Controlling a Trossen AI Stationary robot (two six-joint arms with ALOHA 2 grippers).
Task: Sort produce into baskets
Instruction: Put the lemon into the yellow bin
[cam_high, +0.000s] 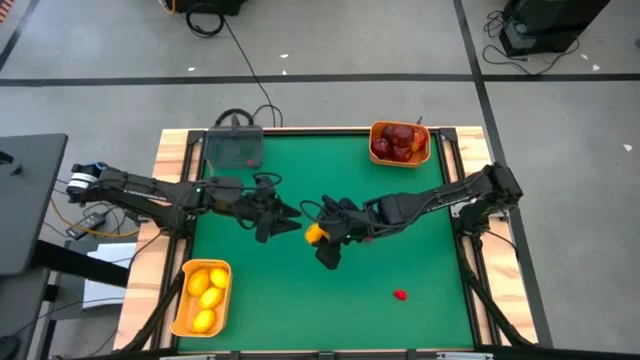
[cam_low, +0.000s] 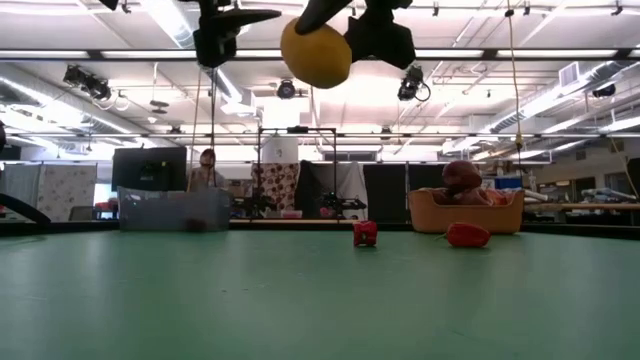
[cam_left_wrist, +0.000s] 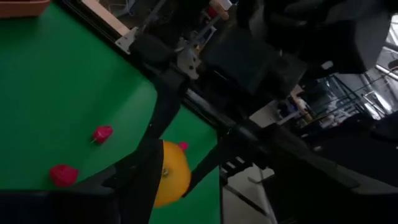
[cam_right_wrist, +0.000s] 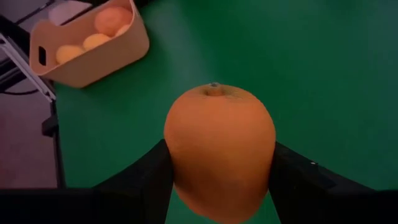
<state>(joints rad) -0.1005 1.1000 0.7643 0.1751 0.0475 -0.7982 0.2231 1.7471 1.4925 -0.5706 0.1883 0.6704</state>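
A yellow-orange oval fruit (cam_high: 314, 234) hangs high over the table's middle, and my right gripper (cam_high: 322, 240), which reaches in from the right, is shut on it. My left gripper (cam_high: 278, 220) stands just left of the fruit with its fingers spread and nothing between them. An orange bin (cam_high: 203, 297) at the near left holds yellow fruits. Another orange bin (cam_high: 400, 143) at the far right holds dark red fruits. A grey tray (cam_high: 235, 148) stands at the far left. One small red bit (cam_high: 400, 295) lies on the green mat near the right front. My right gripper pinches the fruit's two opposite flanks (cam_right_wrist: 177, 168) between its two fingers (cam_right_wrist: 149, 177). The fingers slant downward from the table's right. The fruit's stem end (cam_right_wrist: 214, 87) points away from the gripper. The fruit is lifted clear, well above the mat (cam_low: 315, 50).
The low view shows two small red bits (cam_low: 365, 233) (cam_low: 467, 235) lying on the mat. The two arms meet over the middle. Wooden rails frame the mat (cam_high: 170, 200), and cables and a person at a desk show in the room beyond.
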